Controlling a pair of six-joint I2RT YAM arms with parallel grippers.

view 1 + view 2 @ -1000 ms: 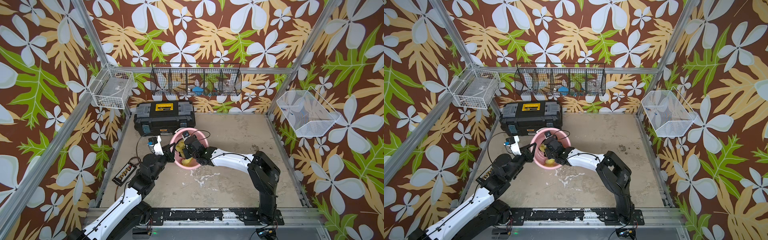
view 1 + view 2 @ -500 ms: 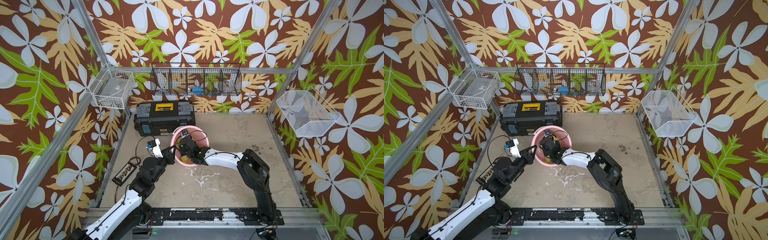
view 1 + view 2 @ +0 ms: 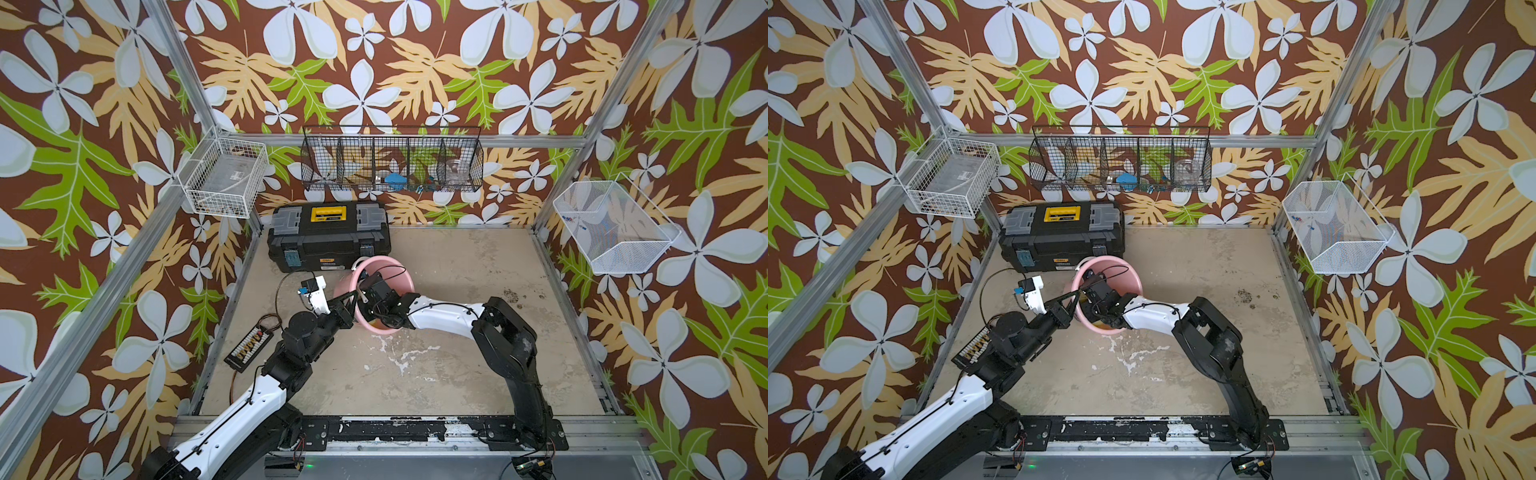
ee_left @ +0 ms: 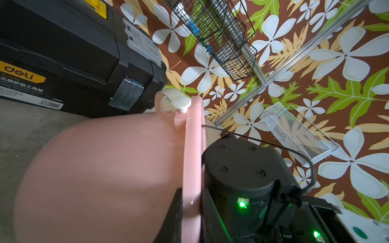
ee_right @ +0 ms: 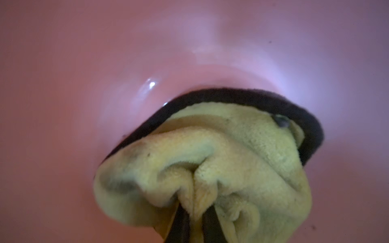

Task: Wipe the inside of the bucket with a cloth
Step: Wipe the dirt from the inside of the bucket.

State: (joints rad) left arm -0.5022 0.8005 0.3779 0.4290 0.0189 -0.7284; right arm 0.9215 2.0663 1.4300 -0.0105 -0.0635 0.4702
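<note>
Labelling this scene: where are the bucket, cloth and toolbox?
bucket [image 4: 94, 168], left wrist view, pink outer wall.
cloth [image 5: 231, 147], right wrist view, yellow fluffy middle.
toolbox [image 3: 328, 241], in a top view, black front face.

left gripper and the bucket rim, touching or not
Touching. The left wrist view shows the left gripper clamped on the bucket rim, one finger on each side.

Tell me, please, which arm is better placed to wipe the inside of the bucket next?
The right. The right end effector is inside the bucket, shut on the cloth, which lies against the inner wall. The left end effector clamps the bucket's rim, probably steadying it.
</note>
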